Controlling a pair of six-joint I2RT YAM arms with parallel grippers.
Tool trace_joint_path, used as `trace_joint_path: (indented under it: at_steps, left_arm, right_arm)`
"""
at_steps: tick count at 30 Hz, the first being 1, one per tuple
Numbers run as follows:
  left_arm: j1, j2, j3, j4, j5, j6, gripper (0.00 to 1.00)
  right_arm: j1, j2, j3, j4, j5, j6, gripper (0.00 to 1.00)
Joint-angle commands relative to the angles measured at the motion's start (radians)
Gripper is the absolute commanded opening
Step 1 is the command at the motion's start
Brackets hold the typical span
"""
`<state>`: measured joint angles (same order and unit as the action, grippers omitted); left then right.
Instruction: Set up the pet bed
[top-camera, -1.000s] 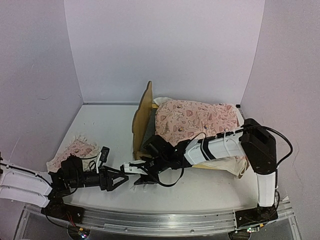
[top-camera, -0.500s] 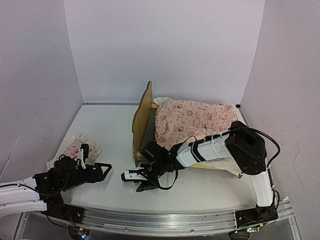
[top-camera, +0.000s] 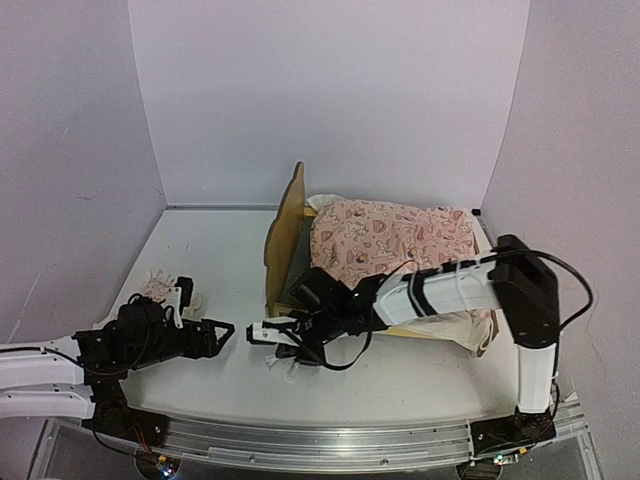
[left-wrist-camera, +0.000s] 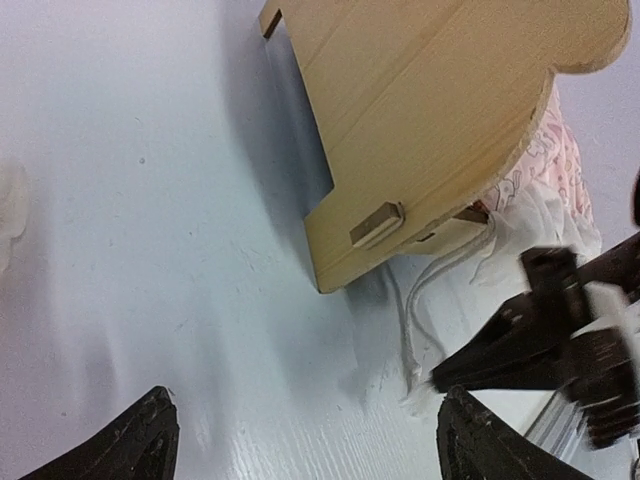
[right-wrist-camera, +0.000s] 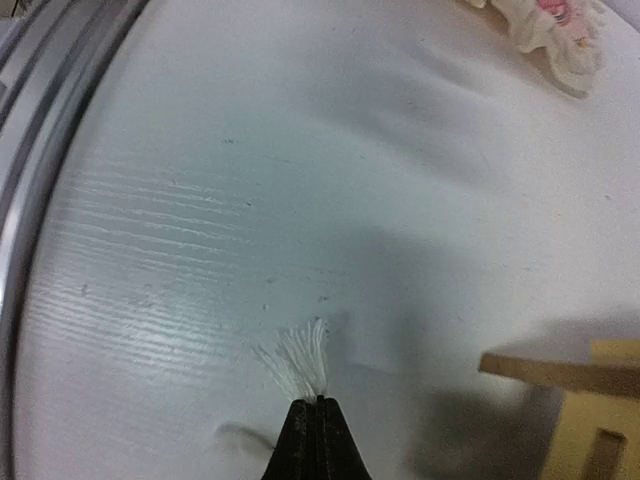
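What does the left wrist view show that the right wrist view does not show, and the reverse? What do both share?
Only the left wrist view: the headboard, the pink blanket at its edge, and the open left pincer. Only the right wrist view: no further thing. Both: the table, the metal rail, at least the edge of the small pillow, some wood of the bed, and the right pincer, shut on a white tassel.

Each arm comprises white link shells joined by black joint housings: left arm (top-camera: 45, 403) at 8 o'clock, right arm (top-camera: 450, 290) at 3 o'clock, the latter trailed by thin black cables. The right gripper (top-camera: 251, 332) has a white body with black tapered fingers (right-wrist-camera: 318, 440); the left gripper (top-camera: 225, 333) is black.
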<state>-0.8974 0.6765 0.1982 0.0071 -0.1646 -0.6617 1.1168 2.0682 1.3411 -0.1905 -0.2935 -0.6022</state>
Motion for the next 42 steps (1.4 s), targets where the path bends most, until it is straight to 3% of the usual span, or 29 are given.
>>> trace_joint_path:
  at_steps: [1, 5, 9, 12, 15, 18, 21, 29, 42]
  left_arm:
    - [0.002, 0.168, 0.096, 0.182, 0.144, 0.088, 0.88]
    - [-0.005, 0.418, 0.178, 0.292, 0.304, 0.140, 0.78]
    - [-0.083, 0.620, 0.256, 0.404, 0.356, 0.167, 0.72]
    - [-0.166, 0.731, 0.298, 0.474, 0.250, 0.188, 0.67]
    - [-0.202, 0.841, 0.355, 0.487, 0.181, 0.175, 0.52]
    - [-0.268, 0.894, 0.388, 0.479, 0.011, 0.152, 0.49]
    - [-0.295, 0.961, 0.445, 0.394, -0.081, 0.127, 0.40]
    - [-0.316, 1.100, 0.671, 0.059, -0.175, 0.096, 0.29]
    - [-0.338, 1.229, 0.833, -0.200, -0.149, 0.073, 0.20]
  right_arm:
    - [-0.003, -0.298, -0.112, -0.030, 0.038, 0.100, 0.00]
    - [-0.005, -0.442, -0.273, -0.037, -0.001, 0.157, 0.00]
    - [-0.005, -0.505, -0.354, -0.007, 0.032, 0.206, 0.00]
    - [-0.005, -0.535, -0.399, 0.023, 0.067, 0.214, 0.00]
    - [-0.006, -0.559, -0.427, 0.032, 0.098, 0.201, 0.00]
    - [-0.008, -0.578, -0.450, 0.034, 0.098, 0.193, 0.00]
    - [-0.009, -0.594, -0.476, 0.034, 0.099, 0.185, 0.00]
    - [-0.011, -0.628, -0.516, 0.042, 0.109, 0.152, 0.00]
    - [-0.011, -0.659, -0.549, 0.057, 0.112, 0.139, 0.00]
